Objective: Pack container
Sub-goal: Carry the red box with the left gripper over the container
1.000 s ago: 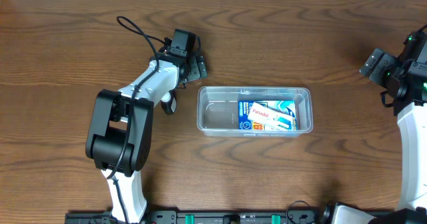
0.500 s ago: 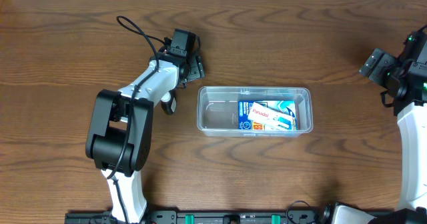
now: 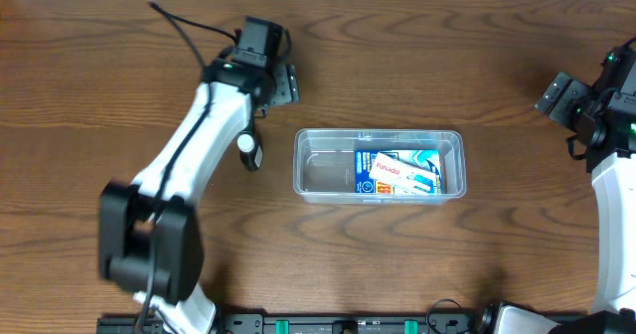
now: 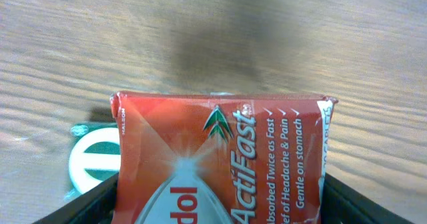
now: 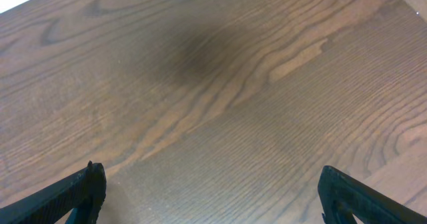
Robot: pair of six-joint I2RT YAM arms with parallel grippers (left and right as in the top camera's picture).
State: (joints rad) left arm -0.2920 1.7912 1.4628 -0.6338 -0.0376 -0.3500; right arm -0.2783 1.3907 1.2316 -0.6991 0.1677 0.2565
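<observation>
The container is a clear shallow tub at the table's middle, with a blue and white Panadol box lying in its right half. My left gripper is up and to the left of the tub, shut on a red Panadol ActiFast box that fills the left wrist view between the two dark fingers. My right gripper is at the far right edge, open and empty over bare wood, as the right wrist view shows.
A white and green round thing lies on the wood just left of the red box in the left wrist view. The left half of the tub holds nothing. Brown wooden table all round.
My left arm has risen and swung up and left, carrying the red box away from the table surface. The right arm and the tub have not moved.
</observation>
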